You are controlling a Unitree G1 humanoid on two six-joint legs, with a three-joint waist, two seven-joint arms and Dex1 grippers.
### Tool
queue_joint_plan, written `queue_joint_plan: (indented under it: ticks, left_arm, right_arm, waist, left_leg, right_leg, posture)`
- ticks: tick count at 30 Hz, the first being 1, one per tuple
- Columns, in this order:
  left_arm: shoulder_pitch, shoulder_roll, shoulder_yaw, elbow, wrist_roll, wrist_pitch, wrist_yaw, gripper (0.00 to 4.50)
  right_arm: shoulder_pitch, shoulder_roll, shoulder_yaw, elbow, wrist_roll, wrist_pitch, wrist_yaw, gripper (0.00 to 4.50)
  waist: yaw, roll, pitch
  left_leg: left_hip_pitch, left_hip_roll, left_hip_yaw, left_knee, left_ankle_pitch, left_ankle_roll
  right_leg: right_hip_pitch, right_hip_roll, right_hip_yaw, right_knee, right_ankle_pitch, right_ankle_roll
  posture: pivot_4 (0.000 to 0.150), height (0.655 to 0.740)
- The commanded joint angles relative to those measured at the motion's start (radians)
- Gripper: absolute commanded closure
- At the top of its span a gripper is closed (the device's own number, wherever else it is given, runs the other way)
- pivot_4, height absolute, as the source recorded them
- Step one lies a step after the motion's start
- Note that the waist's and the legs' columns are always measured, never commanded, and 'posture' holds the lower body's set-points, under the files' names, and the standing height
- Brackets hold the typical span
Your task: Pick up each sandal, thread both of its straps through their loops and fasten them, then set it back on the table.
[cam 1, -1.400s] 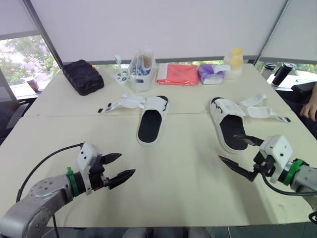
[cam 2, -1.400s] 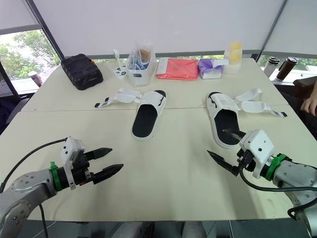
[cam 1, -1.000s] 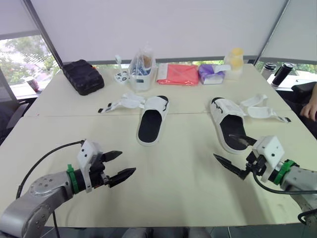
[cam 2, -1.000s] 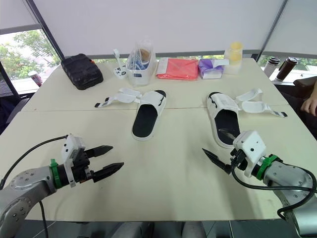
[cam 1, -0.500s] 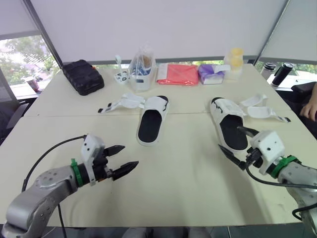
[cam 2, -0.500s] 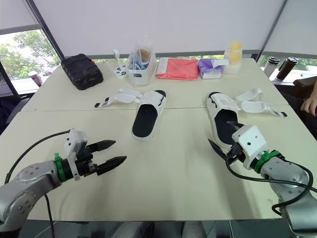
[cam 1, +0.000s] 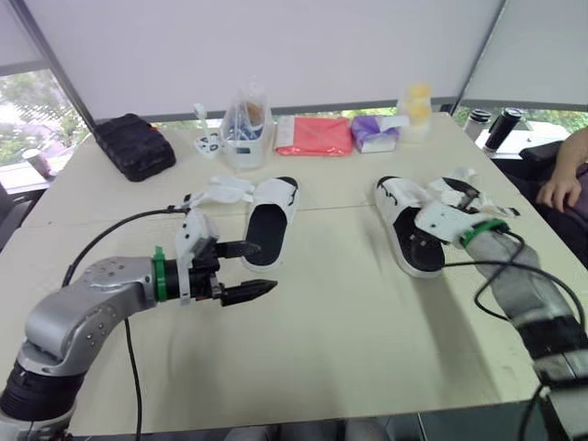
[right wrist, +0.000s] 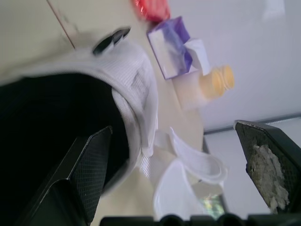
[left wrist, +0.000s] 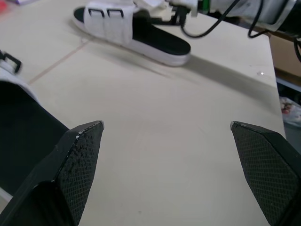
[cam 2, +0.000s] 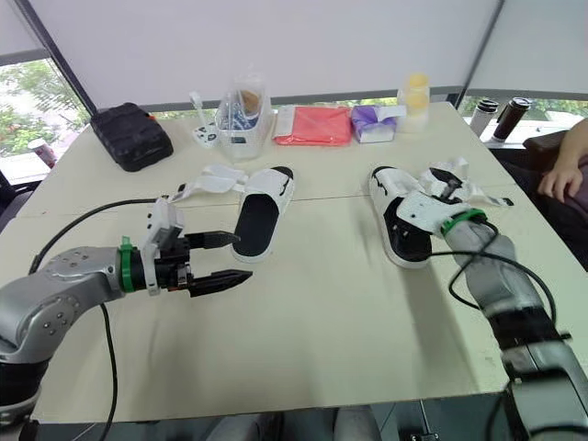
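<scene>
The right sandal (cam 1: 409, 241) lies on the pale tabletop (cam 1: 349, 340), its loose straps (cam 1: 459, 191) splayed beside it. The right gripper (right wrist: 173, 126) is at its upper, jaws released. The left sandal (cam 1: 266, 220) lies just beyond the left gripper (cam 1: 270, 265), whose jaws are spread and empty. White blinds (cam 1: 276, 46) back the room. A black pouch (cam 1: 133, 145), red packet (cam 1: 312, 136) and tissue box (cam 1: 375, 134) line the far edge. A person's hand (cam 1: 556, 191) shows past the right edge.

Beige table (cam 1: 349, 322). Two white sandals lie mid-table, left sandal (cam 1: 267, 220) and right sandal (cam 1: 409, 234), straps splayed out. Along the far edge, left to right: black pouch (cam 1: 133, 145), clear bin (cam 1: 243, 138), red packet (cam 1: 313, 136), purple tissue pack (cam 1: 372, 133), yellow-lidded jar (cam 1: 416, 112).
</scene>
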Motion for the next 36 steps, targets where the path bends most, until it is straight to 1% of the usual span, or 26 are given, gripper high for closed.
queue_joint_plan:
  ticks: [1, 2, 3, 5, 6, 12, 15, 17, 18, 19, 20, 21, 22, 24, 26, 30, 33, 36]
  left_arm:
    - [0.033, -0.016, 0.018, -0.043, -0.005, -0.008, 0.029, 0.00]
    - [0.039, -0.022, 0.016, -0.048, -0.005, -0.008, 0.037, 0.00]
    - [0.060, -0.024, 0.017, -0.062, -0.001, -0.012, 0.043, 0.00]
    - [0.093, -0.028, 0.028, -0.083, 0.000, -0.013, 0.057, 0.00]
    - [0.106, -0.029, 0.036, -0.089, -0.003, -0.013, 0.065, 0.00]
    - [0.178, -0.045, 0.062, -0.106, 0.002, -0.034, 0.100, 0.00]
    - [0.193, -0.050, 0.060, -0.099, 0.017, -0.051, 0.103, 0.00]
    - [0.197, -0.049, 0.061, -0.095, 0.019, -0.057, 0.103, 0.00]
    - [0.198, -0.047, 0.066, -0.090, 0.021, -0.061, 0.101, 0.00]
    - [0.199, -0.042, 0.073, -0.079, 0.022, -0.065, 0.094, 0.00]
    - [0.199, -0.039, 0.077, -0.072, 0.023, -0.068, 0.090, 0.00]
    - [0.197, -0.036, 0.080, -0.063, 0.027, -0.073, 0.085, 0.00]
    - [0.195, -0.034, 0.080, -0.057, 0.030, -0.076, 0.081, 0.00]
    - [0.189, -0.039, 0.076, -0.050, 0.030, -0.077, 0.082, 0.00]
    - [0.185, -0.047, 0.060, -0.046, 0.033, -0.079, 0.082, 0.00]
    - [0.189, -0.053, 0.040, -0.051, 0.038, -0.083, 0.080, 0.00]
    - [0.189, -0.059, 0.034, -0.052, 0.040, -0.085, 0.083, 0.00]
    - [0.190, -0.068, 0.034, -0.059, 0.037, -0.080, 0.089, 0.00]
  right_arm:
    - [-0.201, 0.082, 0.112, 0.324, -0.112, -0.106, -0.124, 0.03]
    - [-0.236, 0.093, 0.127, 0.387, -0.125, -0.125, -0.150, 0.03]
    - [-0.279, 0.109, 0.145, 0.451, -0.138, -0.148, -0.179, 0.26]
    - [-0.337, 0.126, 0.178, 0.537, -0.161, -0.191, -0.218, 0.88]
    - [-0.356, 0.131, 0.195, 0.566, -0.171, -0.209, -0.233, 1.32]
    - [-0.400, 0.142, 0.265, 0.663, -0.209, -0.289, -0.242, 4.45]
    - [-0.406, 0.132, 0.273, 0.676, -0.209, -0.323, -0.223, 4.45]
    - [-0.409, 0.114, 0.281, 0.664, -0.216, -0.375, -0.240, 4.45]
    - [-0.410, 0.094, 0.293, 0.643, -0.225, -0.440, -0.248, 4.45]
    - [-0.408, 0.050, 0.316, 0.582, -0.237, -0.615, -0.252, 4.45]
    - [-0.407, 0.019, 0.333, 0.541, -0.247, -0.741, -0.253, 4.45]
    - [-0.399, -0.025, 0.356, 0.475, -0.247, -0.913, -0.227, 4.45]
    - [-0.394, -0.052, 0.370, 0.436, -0.247, -1.021, -0.210, 4.45]
    - [-0.391, -0.080, 0.386, 0.386, -0.265, -1.122, -0.195, 4.45]
    - [-0.399, -0.092, 0.401, 0.309, -0.319, -1.230, -0.197, 4.45]
    - [-0.405, -0.066, 0.388, 0.203, -0.401, -1.360, -0.224, 4.45]
    - [-0.394, -0.022, 0.384, 0.170, -0.448, -1.385, -0.242, 4.45]
    - [-0.380, 0.007, 0.393, 0.185, -0.483, -1.368, -0.253, 4.45]
  waist:
    - [-0.013, 0.000, 0.000]
    - [-0.018, 0.000, 0.000]
    - [-0.019, 0.000, 0.000]
    - [-0.018, -0.001, 0.000]
    - [-0.018, -0.001, 0.000]
    - [-0.023, -0.001, 0.000]
    - [-0.021, -0.001, -0.001]
    - [-0.020, -0.001, -0.001]
    - [-0.020, -0.001, 0.000]
    - [-0.019, -0.001, 0.000]
    - [-0.018, 0.000, 0.000]
    - [-0.019, 0.000, 0.000]
    - [-0.021, 0.000, 0.000]
    - [-0.028, 0.000, 0.000]
    - [-0.033, -0.001, 0.000]
    - [-0.028, -0.001, 0.000]
    - [-0.027, -0.001, 0.000]
    - [-0.024, -0.001, 0.000]
  left_leg:
    - [0.001, 0.000, 0.001, 0.000, 0.000, 0.000]
    - [0.001, 0.001, 0.002, 0.000, 0.000, 0.000]
    - [0.001, 0.001, 0.001, 0.000, 0.000, 0.000]
    - [0.000, 0.002, 0.000, 0.000, 0.000, 0.000]
    - [0.000, 0.002, 0.000, 0.000, 0.000, 0.000]
    - [0.001, 0.003, 0.001, 0.000, 0.000, -0.001]
    - [0.001, 0.007, 0.002, 0.000, 0.001, -0.002]
    - [0.001, 0.009, 0.002, 0.000, 0.001, -0.003]
    - [0.001, 0.010, 0.002, 0.000, 0.001, -0.004]
    - [0.001, 0.010, 0.003, 0.000, 0.001, -0.004]
    - [0.000, 0.010, 0.003, 0.000, 0.001, -0.004]
    - [-0.001, 0.009, 0.004, 0.000, 0.001, -0.004]
    - [-0.001, 0.009, 0.006, -0.001, 0.001, -0.004]
    - [-0.001, 0.010, 0.010, -0.004, 0.001, -0.004]
    - [0.000, 0.012, 0.014, -0.005, 0.001, -0.004]
    - [0.001, 0.016, 0.021, -0.005, 0.001, -0.004]
    - [0.002, 0.018, 0.025, -0.005, 0.001, -0.004]
    - [0.002, 0.019, 0.026, -0.004, 0.002, -0.005]
  right_leg:
    - [0.000, 0.001, 0.001, 0.000, 0.000, 0.000]
    - [0.000, 0.001, 0.002, 0.000, 0.000, -0.001]
    - [0.000, 0.001, 0.002, 0.000, 0.001, -0.001]
    - [0.000, 0.003, 0.002, 0.000, 0.001, -0.001]
    - [-0.001, 0.003, 0.003, 0.000, 0.001, -0.001]
    - [-0.001, 0.006, 0.006, 0.000, 0.001, -0.002]
    - [-0.001, 0.010, 0.007, 0.000, 0.003, -0.005]
    - [-0.001, 0.012, 0.007, 0.000, 0.004, -0.006]
    - [-0.002, 0.012, 0.007, 0.000, 0.004, -0.006]
    - [-0.002, 0.012, 0.007, 0.001, 0.004, -0.006]
    - [-0.003, 0.012, 0.007, 0.001, 0.004, -0.006]
    - [-0.005, 0.012, 0.008, 0.001, 0.004, -0.006]
    - [-0.007, 0.013, 0.010, 0.001, 0.004, -0.006]
    - [-0.010, 0.013, 0.014, 0.001, 0.005, -0.004]
    - [-0.011, 0.015, 0.017, 0.001, 0.005, -0.003]
    - [-0.013, 0.019, 0.024, 0.002, 0.008, -0.004]
    - [-0.014, 0.022, 0.028, 0.002, 0.010, -0.005]
    - [-0.014, 0.023, 0.029, 0.002, 0.012, -0.006]
  posture:
    - [0.150, 0.7400]
    - [0.150, 0.7400]
    - [0.150, 0.7400]
    - [0.150, 0.7400]
    - [0.150, 0.7400]
    - [0.150, 0.7400]
    - [0.150, 0.7400]
    - [0.150, 0.7400]
    - [0.150, 0.7400]
    - [0.150, 0.7400]
    - [0.150, 0.7400]
    - [0.150, 0.7400]
    - [0.150, 0.7400]
    - [0.150, 0.7400]
    - [0.150, 0.7400]
    - [0.150, 0.7400]
    - [0.150, 0.7400]
    - [0.150, 0.7400]
